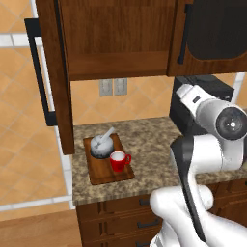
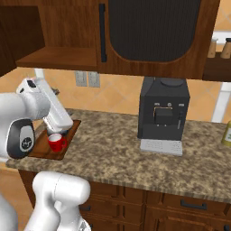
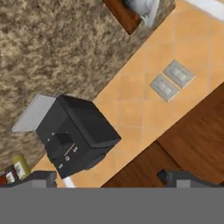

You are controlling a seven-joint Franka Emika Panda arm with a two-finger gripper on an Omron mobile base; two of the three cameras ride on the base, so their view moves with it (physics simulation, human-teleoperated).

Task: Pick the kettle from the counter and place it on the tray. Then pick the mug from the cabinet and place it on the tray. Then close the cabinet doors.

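From the left base view I see the tray [image 1: 99, 174] lying on the speckled granite counter [image 1: 149, 147] toward its left end, at about 8 o'clock from frame centre. The kettle [image 1: 102, 145] sits on the tray's rear half, and the red mug [image 1: 117, 161] stands on the tray just beside it, at the kettle's 4 o'clock, handle pointing right. Above, the cabinet [image 1: 116, 38] stands open: its left door [image 1: 54, 72] is swung out toward me at 10 o'clock, and the right door [image 1: 212, 36] hangs at 1 o'clock. The black coffee machine [image 1: 202, 103] is partly hidden behind the arm [image 1: 214, 140] at 3 o'clock.

From the right base view the arm [image 2: 27, 117] covers part of the tray [image 2: 45, 149] at 9 o'clock; the mug [image 2: 56, 142] shows in front of it, and the kettle is mostly hidden. The cabinet shelf [image 2: 58, 58] lies bare at 11 o'clock, with the right door [image 2: 153, 34] at 12. The coffee machine [image 2: 162, 115] stands on the counter [image 2: 117, 144] well apart from the tray, at 2 o'clock.

In the hand view the gripper [image 3: 109, 178] has its two fingertips [image 3: 41, 177] far apart at the bottom edge, fully spread, with nothing between them. The coffee machine [image 3: 76, 135] lies at 8 o'clock, two wall outlets [image 3: 171, 81] at 2 o'clock, and a corner of the tray [image 3: 122, 15] with the kettle [image 3: 142, 6] at 12.
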